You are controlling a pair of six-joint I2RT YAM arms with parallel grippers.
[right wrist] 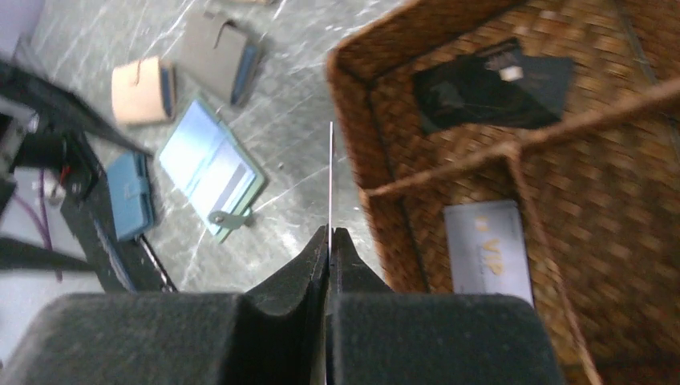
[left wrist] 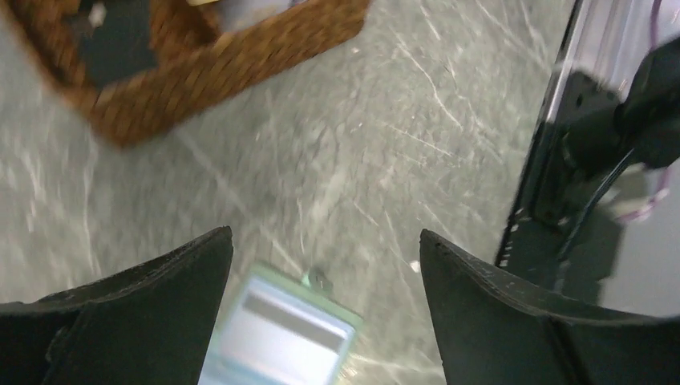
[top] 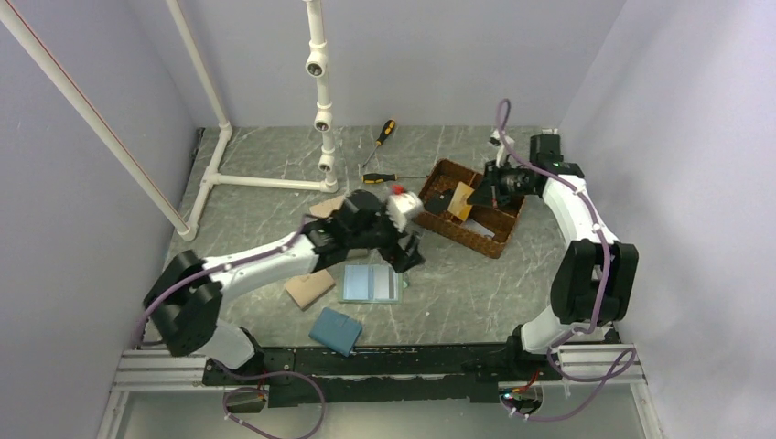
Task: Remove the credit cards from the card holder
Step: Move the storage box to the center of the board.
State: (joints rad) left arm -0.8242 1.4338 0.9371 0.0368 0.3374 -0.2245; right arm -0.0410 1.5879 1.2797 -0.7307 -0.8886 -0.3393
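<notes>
The sage-green card holder (top: 371, 283) lies open on the table, pale blue-green inside up. My left gripper (top: 409, 251) moves open, high over the table near the card holder's back right corner; in the left wrist view the card holder (left wrist: 277, 333) shows blurred below the open left gripper (left wrist: 325, 237), nothing between the fingers. My right gripper (right wrist: 330, 231) is shut on a thin credit card (right wrist: 330, 176) seen edge-on, an orange-tan card (top: 460, 199) over the woven basket (top: 499, 240). A black card (right wrist: 489, 84) and a pale card (right wrist: 487, 250) lie in the basket (right wrist: 353, 96).
A tan wallet (top: 308, 288) and a blue wallet (top: 335, 330) lie near the left arm, a grey-brown wallet (top: 329, 206) behind it. Two screwdrivers (top: 386, 133) (top: 384, 177) and a white pipe frame (top: 320, 91) stand at the back. Walls close both sides.
</notes>
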